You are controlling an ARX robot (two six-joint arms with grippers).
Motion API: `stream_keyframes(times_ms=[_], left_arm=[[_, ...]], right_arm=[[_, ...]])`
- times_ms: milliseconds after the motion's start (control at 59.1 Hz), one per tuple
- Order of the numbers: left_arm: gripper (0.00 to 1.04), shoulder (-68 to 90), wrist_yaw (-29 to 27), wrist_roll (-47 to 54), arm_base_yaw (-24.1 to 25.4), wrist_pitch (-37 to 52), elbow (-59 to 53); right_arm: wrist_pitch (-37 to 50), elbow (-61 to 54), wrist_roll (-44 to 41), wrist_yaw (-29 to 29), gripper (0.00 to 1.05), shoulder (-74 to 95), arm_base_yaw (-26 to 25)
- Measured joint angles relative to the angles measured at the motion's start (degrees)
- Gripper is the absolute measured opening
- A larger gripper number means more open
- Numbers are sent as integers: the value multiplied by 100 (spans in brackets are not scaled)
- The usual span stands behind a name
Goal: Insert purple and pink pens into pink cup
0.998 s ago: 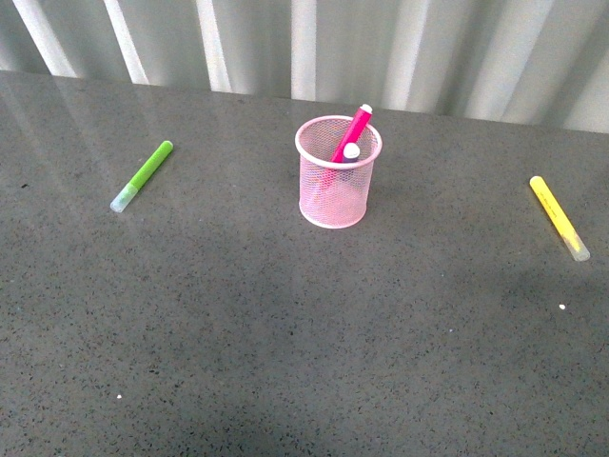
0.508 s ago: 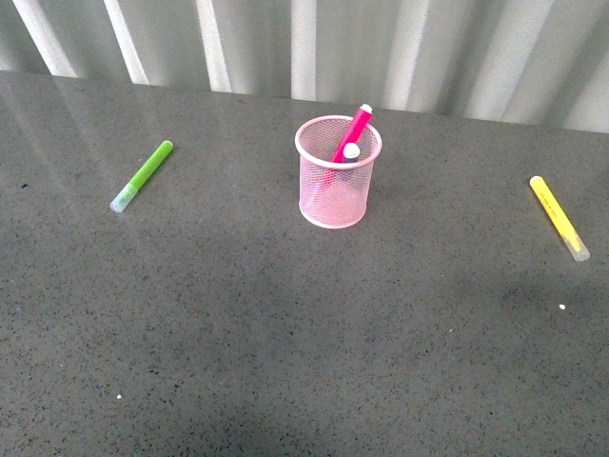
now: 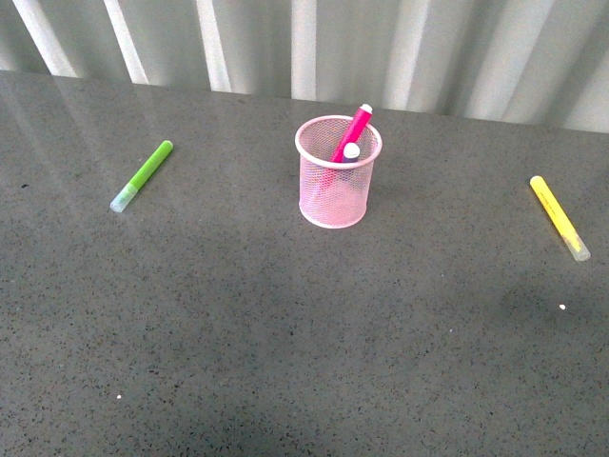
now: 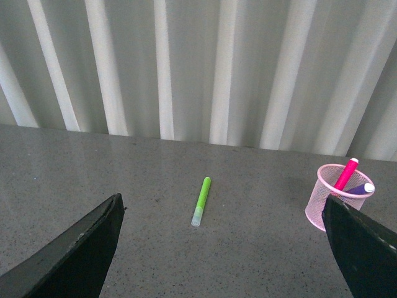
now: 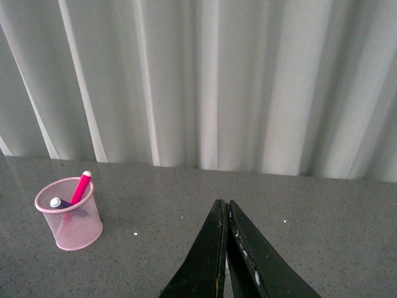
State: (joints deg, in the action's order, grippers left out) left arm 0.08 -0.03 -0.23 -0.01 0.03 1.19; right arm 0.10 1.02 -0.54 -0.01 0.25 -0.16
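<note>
Dark grey speckled tabletop point(image 3: 285, 324) under pale, vertically pleated curtains point(image 3: 314, 48) along the far edge. Near the middle, upright, a light pink wire-mesh cylindrical cup point(image 3: 334, 195) with a solid rolled rim; inside it, both task pens: a magenta-pink marker pen point(image 3: 354, 130) leaning toward the far right with its white end above the rim, and a purple marker pen point(image 3: 351, 151), mostly hidden behind the mesh in the front view, showing its white end at the rim and a stretch of purple barrel in the wrist views. Well to the left of the cup, flat on the tabletop, a lime-green marker pen point(image 3: 143, 175) with a clear cap at its nearer end. Well to the right, also flat, a yellow marker pen point(image 3: 559, 217), clear cap likewise toward the near side. Neither arm visible from the front. In the left wrist view, left pincer point(image 4: 223, 248) spread wide and empty, above the tabletop, black fingers point(image 4: 80, 254) at both lower corners. In the right wrist view, right pincer point(image 5: 224, 239) clenched with nothing between, fingers pressed together, the cup off to one side and apart.
</note>
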Motion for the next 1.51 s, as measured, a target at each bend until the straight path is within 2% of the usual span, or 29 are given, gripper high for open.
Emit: stream_keyframes(times_ms=[406,525,575,863,948,1015,1506], left_arm=[[98,0,0,0,0,0,0],[98,0,0,0,0,0,0],[98,0,0,0,0,0,0],[98,0,0,0,0,0,0],[98,0,0,0,0,0,0],[98,0,0,0,0,0,0],[98,0,0,0,0,0,0]], right_arm=[[0,0,-2,2,6,0,0],[0,0,0,0,25,0,0],[0,0,0,0,37,0,0],[0,0,0,0,88,0,0],[0,0,20,0,100,0,0],[0,0,20,0,97,0,0],[0,0,35,0,98,0,0]])
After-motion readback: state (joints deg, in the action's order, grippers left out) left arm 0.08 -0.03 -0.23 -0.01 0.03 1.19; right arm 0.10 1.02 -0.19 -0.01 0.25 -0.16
